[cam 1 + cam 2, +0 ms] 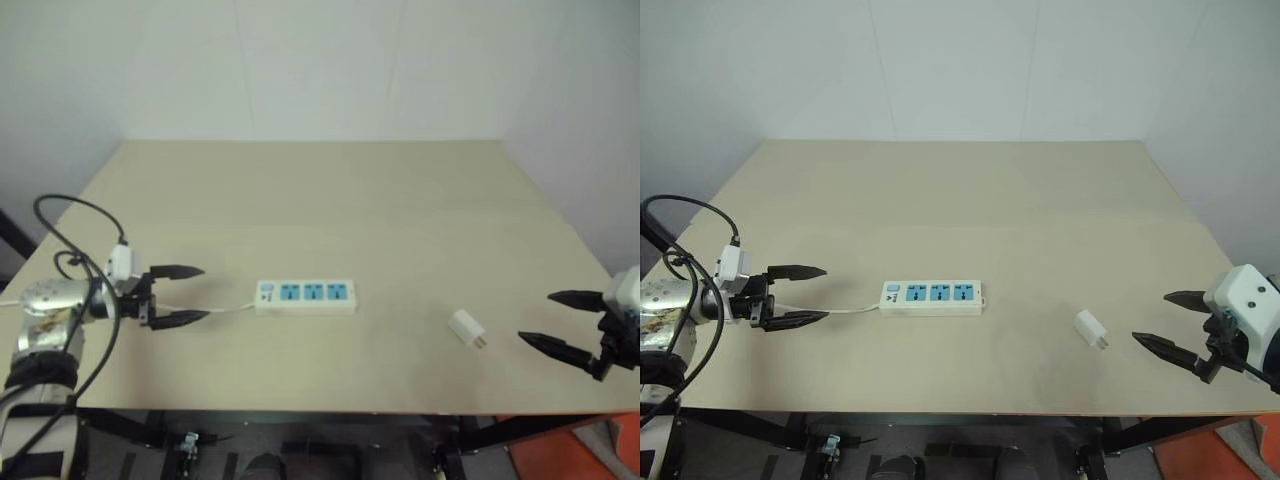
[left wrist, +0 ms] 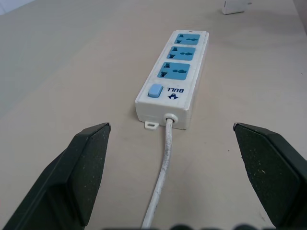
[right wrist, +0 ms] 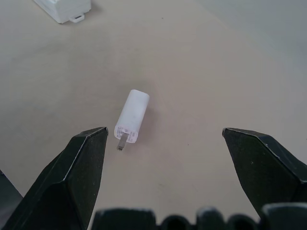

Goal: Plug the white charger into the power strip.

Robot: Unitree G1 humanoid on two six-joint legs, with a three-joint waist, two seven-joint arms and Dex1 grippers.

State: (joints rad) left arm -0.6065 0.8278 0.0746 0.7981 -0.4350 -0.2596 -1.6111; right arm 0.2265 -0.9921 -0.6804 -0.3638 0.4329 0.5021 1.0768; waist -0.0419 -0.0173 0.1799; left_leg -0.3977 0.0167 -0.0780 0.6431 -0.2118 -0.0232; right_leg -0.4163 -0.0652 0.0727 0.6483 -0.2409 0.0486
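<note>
Left pincer [image 1: 193, 295]: fingers spread wide, holding nothing, aimed at the switch end of the power strip [image 1: 306, 297], near but apart from it. Right pincer [image 1: 1160, 320]: fingers spread wide, holding nothing, with the white charger [image 1: 1090, 327] just ahead of its tips, lying on its side and unplugged.

Left wrist view: blue switch [image 2: 154, 90], three blue sockets in a row and thin white cord [image 2: 160, 177] running back between the fingers. Right wrist view: charger prongs [image 3: 122, 142] facing the pincer.

Beige table [image 1: 300, 190], bare elsewhere; plain white walls [image 1: 300, 60] behind.
</note>
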